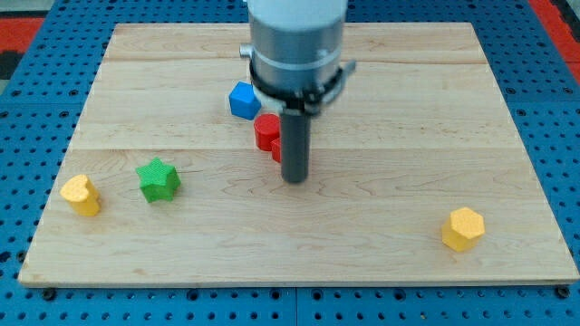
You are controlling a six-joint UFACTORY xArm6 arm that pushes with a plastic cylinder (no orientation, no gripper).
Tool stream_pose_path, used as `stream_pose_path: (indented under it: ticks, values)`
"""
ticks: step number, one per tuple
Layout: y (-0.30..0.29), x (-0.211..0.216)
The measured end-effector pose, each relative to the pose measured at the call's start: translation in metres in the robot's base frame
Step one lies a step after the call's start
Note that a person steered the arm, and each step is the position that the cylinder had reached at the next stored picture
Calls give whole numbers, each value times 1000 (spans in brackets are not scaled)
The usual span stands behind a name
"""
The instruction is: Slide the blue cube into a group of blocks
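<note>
The blue cube (243, 100) lies on the wooden board (408, 136), a little above and left of the middle. A red block (266, 132) sits just below and right of it, partly hidden behind my rod. My tip (295, 180) rests on the board just below and right of the red block, apart from the blue cube. A green star (159, 179) and a yellow heart-like block (81, 195) lie at the view's lower left. A yellow hexagon (463, 228) lies at the lower right.
The arm's grey cylinder (297, 41) hangs over the top middle of the board and hides what lies behind it. A blue pegboard surface (553, 136) surrounds the board.
</note>
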State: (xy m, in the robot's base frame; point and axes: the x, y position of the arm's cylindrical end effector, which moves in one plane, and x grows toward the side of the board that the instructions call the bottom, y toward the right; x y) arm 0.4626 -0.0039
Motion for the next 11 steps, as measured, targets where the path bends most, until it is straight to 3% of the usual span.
stream_pose_path:
  ticks: [1,3,7,8,9,10,11]
  values:
    - [-54,-19]
    - [-70,-22]
    - [-124,-140]
    - [-92,-124]
    - [-9,-45]
    - [-5,-43]
    - [-43,-69]
